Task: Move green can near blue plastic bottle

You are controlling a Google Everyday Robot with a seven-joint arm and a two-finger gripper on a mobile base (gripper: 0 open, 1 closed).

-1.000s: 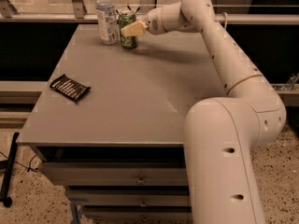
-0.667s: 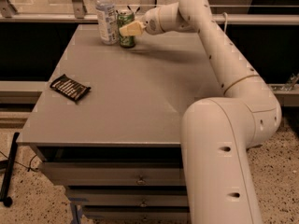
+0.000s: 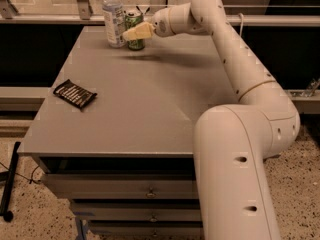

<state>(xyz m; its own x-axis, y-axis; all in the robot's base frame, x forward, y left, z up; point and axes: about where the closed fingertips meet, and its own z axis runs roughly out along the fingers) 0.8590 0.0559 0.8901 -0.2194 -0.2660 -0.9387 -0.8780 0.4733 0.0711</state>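
**Single camera view, tabletop scene.** We take the bottle [image 3: 114, 18] as our landmark: a clear plastic bottle with a white cap, standing upright at the far edge of the grey table [image 3: 150, 99].

Just beside the bottle, on its right as we view it, stands the green can [image 3: 134, 18], upright and shorter than the bottle. The two are very close; we cannot tell whether they touch.

The gripper [image 3: 132, 33] sits at the can on the side away from the bottle, its pale yellow tip lying across the can's front at mid-height. The gripper is open and is not holding the can.

The white arm [image 3: 240, 69] reaches in toward the bottle from the near right, its bulky lower link filling the foreground.

Well apart from the bottle, toward the near left of the table, lies a dark packet [image 3: 75, 94], flat and turned at an angle. Drawers [image 3: 150, 191] sit below the tabletop, far nearer to us than the bottle.
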